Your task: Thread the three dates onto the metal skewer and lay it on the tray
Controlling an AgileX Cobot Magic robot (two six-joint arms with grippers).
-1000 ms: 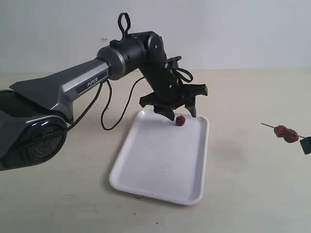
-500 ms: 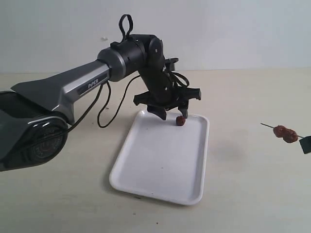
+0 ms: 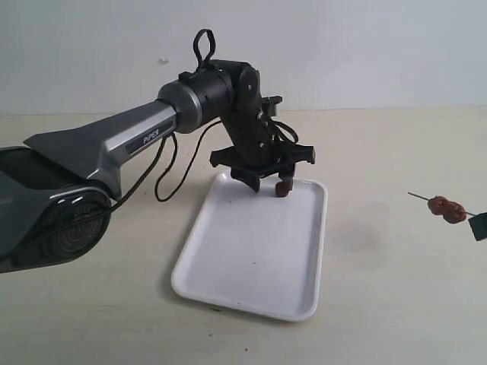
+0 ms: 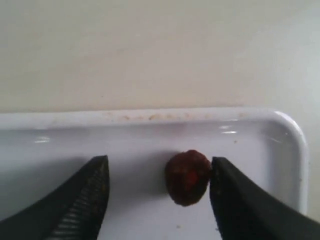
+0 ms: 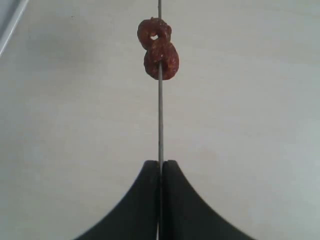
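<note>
One beige tabletop (image 3: 380, 304) — white tray (image 3: 251, 258) on it — pale wall (image 3: 380, 46) behind.

I work at what looks like a robotics lab bench: a plain beige tabletop (image 3: 396, 304) against a blank pale wall (image 3: 380, 53), my black-and-silver arm (image 3: 129, 137) trailing loose black cables (image 3: 163, 175), a white tray (image 3: 251, 258) set out.
</note>
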